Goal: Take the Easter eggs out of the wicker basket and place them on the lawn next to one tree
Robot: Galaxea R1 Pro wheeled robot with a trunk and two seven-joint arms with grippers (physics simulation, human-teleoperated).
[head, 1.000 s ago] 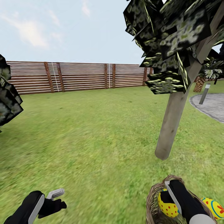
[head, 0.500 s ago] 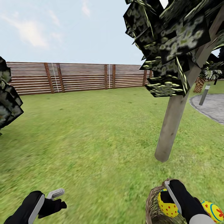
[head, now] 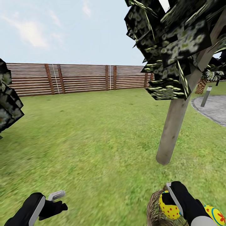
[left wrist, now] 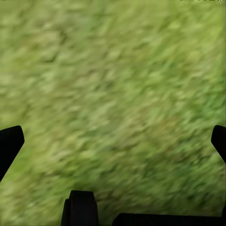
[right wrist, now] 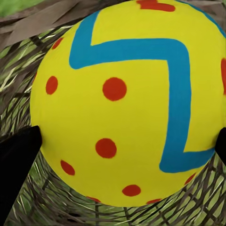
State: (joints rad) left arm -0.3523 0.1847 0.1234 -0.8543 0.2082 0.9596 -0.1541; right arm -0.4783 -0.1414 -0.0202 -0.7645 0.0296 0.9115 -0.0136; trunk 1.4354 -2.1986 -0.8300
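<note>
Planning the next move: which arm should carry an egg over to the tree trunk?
Right. The right gripper already has its jaws around an Easter egg above the wicker basket; the left gripper is empty.

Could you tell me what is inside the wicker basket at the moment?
The wicker basket holds a red-dotted yellow Easter egg, with the right claw closed around it. A second egg lies outside it, on the lawn to its right. The arm covers the rest of the inside, so a third egg cannot be confirmed.
</note>
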